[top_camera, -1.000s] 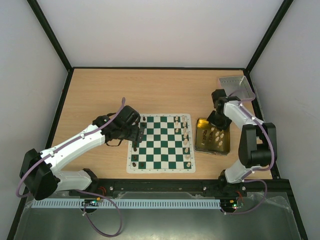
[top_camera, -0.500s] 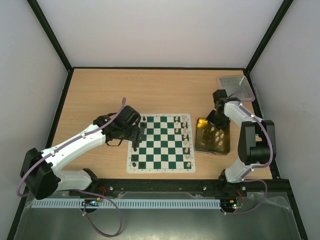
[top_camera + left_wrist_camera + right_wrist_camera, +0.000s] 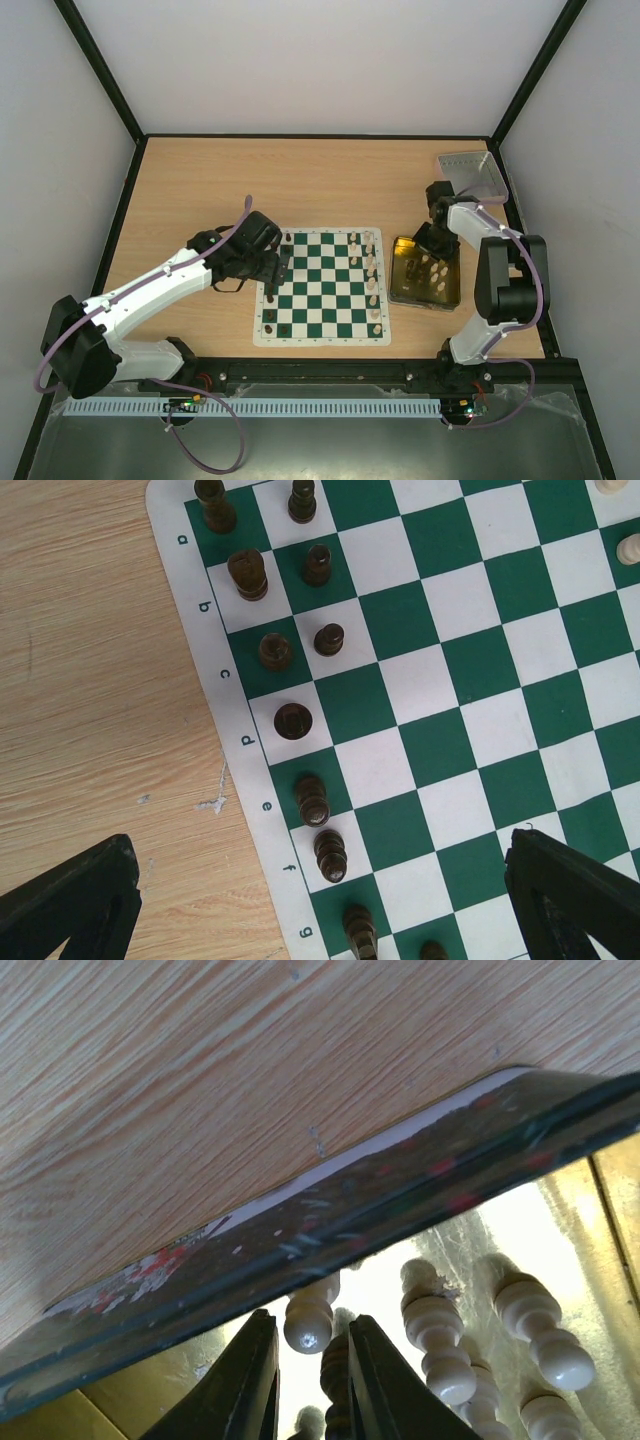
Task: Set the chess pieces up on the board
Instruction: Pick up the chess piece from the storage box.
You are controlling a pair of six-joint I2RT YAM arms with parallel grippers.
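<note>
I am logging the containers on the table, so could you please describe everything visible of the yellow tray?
The yellow tray is a shallow rectangular dish of translucent, glossy amber material with a low raised rim. It lies flat on the wooden table, close beside the right edge of the board. Several cream-white chess pieces are inside, and the right gripper reaches down into it among them.

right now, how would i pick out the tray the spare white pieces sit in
Find the green and white chess board. Just off its right edge lies a shallow rectangular tray with loose white pieces in it. It is shiny yellow, unlike the plain grey tray in the far right corner.
</note>
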